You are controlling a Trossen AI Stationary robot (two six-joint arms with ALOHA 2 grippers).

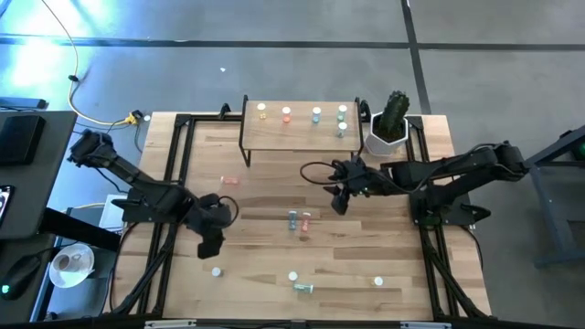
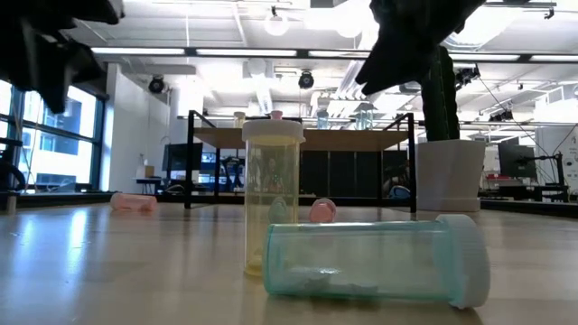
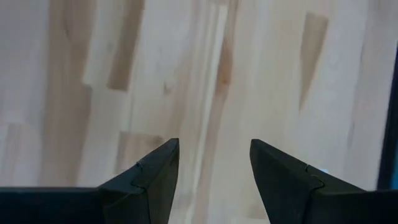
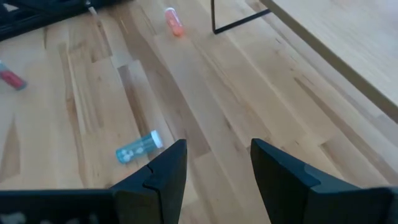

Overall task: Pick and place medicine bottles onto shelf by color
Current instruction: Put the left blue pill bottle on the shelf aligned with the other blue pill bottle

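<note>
Right gripper (image 1: 339, 203): fingers (image 4: 163, 177) apart, nothing between them, hanging over bare desk (image 1: 265, 247). Just ahead of its fingers a blue bottle (image 4: 138, 147) lies on its side; farther out a pink bottle (image 4: 173, 21) lies near the shelf (image 1: 300, 131) leg, and a red bottle (image 4: 11, 78) sits off to one side. Left gripper (image 1: 209, 243): fingers (image 3: 152, 180) also apart and empty, only wood grain between and beyond them. Nearest bottle to it from above is a white-capped one (image 1: 217, 271) just past the fingers toward the front edge of the desk. Mid-desk, between the two grippers, a blue and a pink bottle lie together (image 1: 298, 219). More are along the front. Five bottles (image 1: 286, 113) stand on the shelf, cactus pot (image 1: 388, 133) beside it.
</note>
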